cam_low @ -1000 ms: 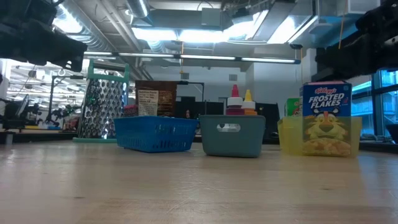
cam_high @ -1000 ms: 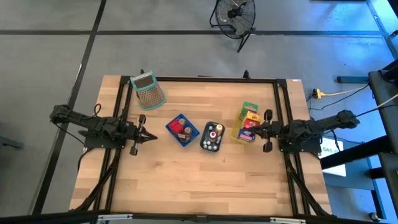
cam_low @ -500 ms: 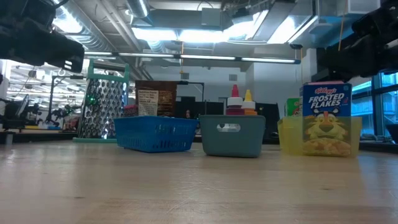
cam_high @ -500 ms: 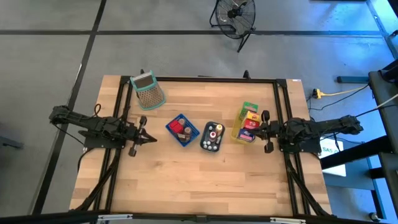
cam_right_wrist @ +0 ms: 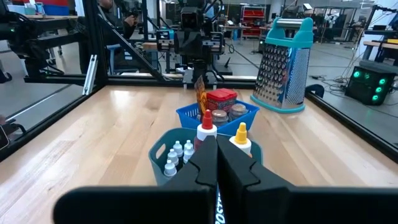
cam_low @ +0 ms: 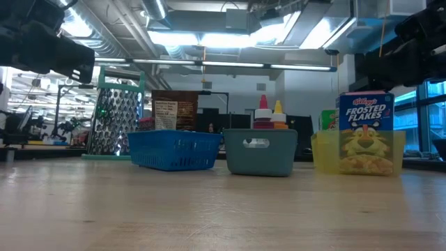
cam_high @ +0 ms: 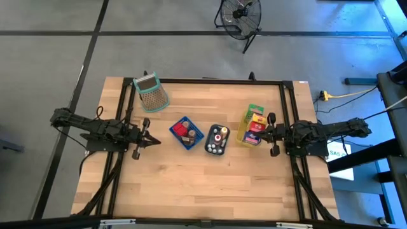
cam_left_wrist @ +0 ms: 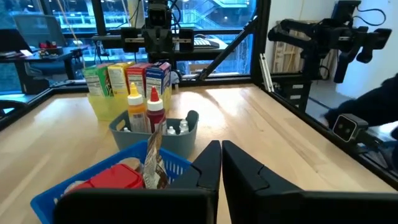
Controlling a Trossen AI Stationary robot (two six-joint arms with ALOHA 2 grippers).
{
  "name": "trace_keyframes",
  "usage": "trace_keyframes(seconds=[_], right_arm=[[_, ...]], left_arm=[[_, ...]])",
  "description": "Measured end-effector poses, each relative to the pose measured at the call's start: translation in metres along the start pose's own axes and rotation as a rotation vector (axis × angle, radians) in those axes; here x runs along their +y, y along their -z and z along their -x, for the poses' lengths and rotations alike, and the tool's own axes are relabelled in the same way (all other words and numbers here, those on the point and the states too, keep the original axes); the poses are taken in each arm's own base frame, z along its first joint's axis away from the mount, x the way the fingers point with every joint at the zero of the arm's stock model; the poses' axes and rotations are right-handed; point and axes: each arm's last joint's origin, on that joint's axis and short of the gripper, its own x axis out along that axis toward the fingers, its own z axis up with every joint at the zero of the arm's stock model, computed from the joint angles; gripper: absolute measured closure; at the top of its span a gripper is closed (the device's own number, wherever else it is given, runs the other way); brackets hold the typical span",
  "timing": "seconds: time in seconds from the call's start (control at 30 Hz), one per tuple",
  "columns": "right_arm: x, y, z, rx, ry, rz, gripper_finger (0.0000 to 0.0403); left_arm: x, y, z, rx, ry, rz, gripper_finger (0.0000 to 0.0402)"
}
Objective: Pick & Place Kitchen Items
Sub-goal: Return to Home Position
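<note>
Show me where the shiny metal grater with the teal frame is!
High view: the metal grater stands at the wooden table's far-left corner, beyond the blue mesh basket, on the left arm's side.

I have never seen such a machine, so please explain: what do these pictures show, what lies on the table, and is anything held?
This is a two-armed robot at a wooden table. One picture looks straight down, one looks level across the table, and two come from cameras on the wrists. The left hand and the right hand, one at each side, are shut and hold nothing. Between them stand a blue basket, a grey bin with small bottles and a yellow bin with boxes. A grater stands near the table's edge.
</note>
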Motion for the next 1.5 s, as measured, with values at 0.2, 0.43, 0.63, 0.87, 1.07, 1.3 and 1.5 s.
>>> trace_keyframes(seconds=[0.2, 0.43, 0.63, 0.87, 1.07, 1.3, 1.5], right_arm=[[0.0, 0.0, 0.0, 0.0, 0.0, 0.0, 0.04], [0.0, 0.0, 0.0, 0.0, 0.001, 0.0, 0.04], [-0.0001, 0.0, 0.0, 0.0, 0.002, 0.0, 0.04], [-0.0001, 0.0, 0.0, 0.0, 0.002, 0.0, 0.04], [-0.0001, 0.0, 0.0, 0.0, 0.002, 0.0, 0.04], [-0.0001, 0.0, 0.0, 0.0, 0.002, 0.0, 0.04], [0.0, 0.0, 0.0, 0.0, 0.001, 0.0, 0.04]], left_arm=[[0.0, -0.0001, 0.0, -0.001, -0.001, 0.002, 0.039], [0.0, -0.0001, 0.0, -0.001, -0.001, 0.002, 0.0389], [0.0, -0.0001, 0.0, -0.001, -0.001, 0.002, 0.0393], [0.0, -0.0001, 0.0, -0.002, -0.001, 0.002, 0.0394], [0.0, -0.0001, 0.0, -0.002, -0.001, 0.002, 0.039], [0.0, -0.0002, 0.0, -0.002, -0.001, 0.002, 0.0391], [0.0, -0.0002, 0.0, -0.002, -0.001, 0.002, 0.0389]])
